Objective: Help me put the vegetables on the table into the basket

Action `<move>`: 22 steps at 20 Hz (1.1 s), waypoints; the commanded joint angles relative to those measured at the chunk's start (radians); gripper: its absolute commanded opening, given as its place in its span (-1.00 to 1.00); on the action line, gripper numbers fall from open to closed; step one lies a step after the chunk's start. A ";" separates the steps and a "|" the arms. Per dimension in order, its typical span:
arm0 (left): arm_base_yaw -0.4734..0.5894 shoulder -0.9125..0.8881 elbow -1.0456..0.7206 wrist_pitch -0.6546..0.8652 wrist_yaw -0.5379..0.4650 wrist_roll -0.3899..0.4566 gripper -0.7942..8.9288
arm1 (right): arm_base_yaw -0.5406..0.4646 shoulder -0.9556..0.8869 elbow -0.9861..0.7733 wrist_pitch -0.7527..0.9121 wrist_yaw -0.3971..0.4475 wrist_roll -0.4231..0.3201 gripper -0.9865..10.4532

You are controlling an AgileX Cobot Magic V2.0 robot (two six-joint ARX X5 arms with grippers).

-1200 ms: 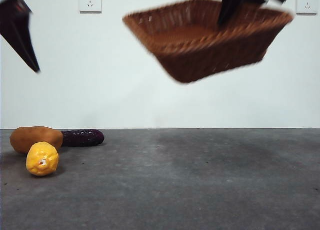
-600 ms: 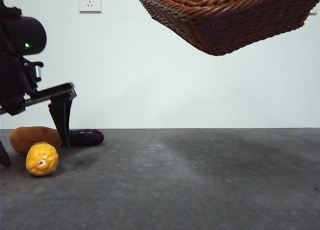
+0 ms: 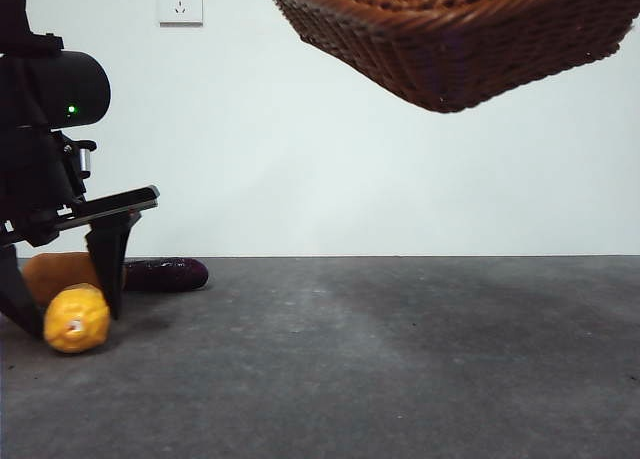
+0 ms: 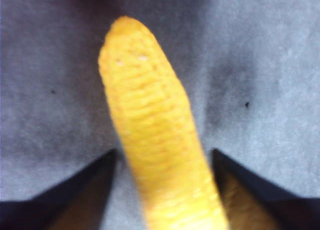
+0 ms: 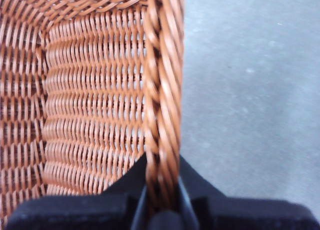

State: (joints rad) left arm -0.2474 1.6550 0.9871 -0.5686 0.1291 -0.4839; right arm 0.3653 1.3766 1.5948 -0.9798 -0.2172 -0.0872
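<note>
My left gripper [image 3: 70,324] is down on the table [image 3: 400,359] at the far left, open, with one jaw on each side of the bumpy yellow vegetable [image 3: 77,319]. In the left wrist view the yellow vegetable [image 4: 155,140] fills most of the gap of that gripper [image 4: 164,152], with a thin space on each side. The orange-tan potato [image 3: 55,271] lies just behind it and the dark purple vegetable [image 3: 170,274] lies beside the potato. My right gripper [image 5: 162,190] is shut on the braided rim of the wicker basket [image 5: 90,115]. The basket [image 3: 450,49] hangs tilted, high at the upper right.
A white wall with a socket [image 3: 180,1] stands behind the table. The grey surface stretches from the vegetables to the right, under the raised basket.
My left gripper has come down from the upper left to straddle the yellow vegetable, which shifted slightly left. The basket has risen nearer and larger, and has held still for the last half second.
</note>
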 commanded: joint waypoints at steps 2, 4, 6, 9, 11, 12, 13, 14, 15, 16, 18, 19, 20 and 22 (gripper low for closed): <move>-0.012 0.015 -0.014 0.002 0.009 0.004 -0.85 | 0.000 -0.007 -0.001 0.013 -0.018 0.003 -0.86; -0.014 0.000 -0.014 -0.001 0.009 0.060 -0.85 | 0.000 -0.007 -0.001 0.012 -0.018 0.004 -0.86; -0.015 -0.041 -0.014 0.010 0.009 0.098 -0.85 | 0.000 -0.006 -0.001 0.008 -0.017 0.005 -0.86; -0.015 -0.178 -0.014 0.032 0.029 0.174 -0.85 | 0.000 -0.005 -0.007 0.004 -0.002 0.016 -0.86; -0.020 -0.299 -0.014 0.023 0.040 0.240 -0.85 | 0.000 0.000 -0.012 0.003 0.001 0.032 -0.86; -0.027 -0.366 -0.014 0.008 0.040 0.275 -0.85 | 0.000 0.003 -0.016 0.000 0.001 0.034 -0.86; -0.039 -0.436 -0.014 -0.012 0.039 0.304 -0.85 | 0.000 0.007 -0.026 0.001 0.000 0.038 -0.86; -0.056 -0.510 -0.014 -0.033 0.039 0.341 -0.85 | 0.000 0.009 -0.045 0.004 0.000 0.043 -0.86; -0.073 -0.573 -0.014 -0.053 0.039 0.369 -0.85 | 0.000 0.011 -0.073 0.020 -0.003 0.055 -0.86; -0.098 -0.644 -0.014 -0.075 0.039 0.393 -0.85 | 0.000 0.013 -0.121 0.050 -0.012 0.066 -0.86; -0.153 -0.758 -0.014 -0.116 0.041 0.397 -0.85 | 0.000 0.014 -0.229 0.142 -0.039 0.117 -0.86; -0.188 -0.808 -0.014 -0.138 0.048 0.397 -0.85 | 0.001 0.014 -0.290 0.198 -0.069 0.144 -0.86; -0.227 -0.848 -0.014 -0.158 0.055 0.396 -0.85 | 0.002 0.015 -0.344 0.251 -0.105 0.170 -0.86; -0.307 -0.887 -0.015 -0.179 0.054 0.396 -0.85 | 0.003 0.017 -0.432 0.338 -0.160 0.219 -0.86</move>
State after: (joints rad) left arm -0.5472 0.7635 0.9794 -0.7490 0.1783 -0.1040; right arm 0.3679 1.3956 1.1645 -0.6632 -0.3614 0.0811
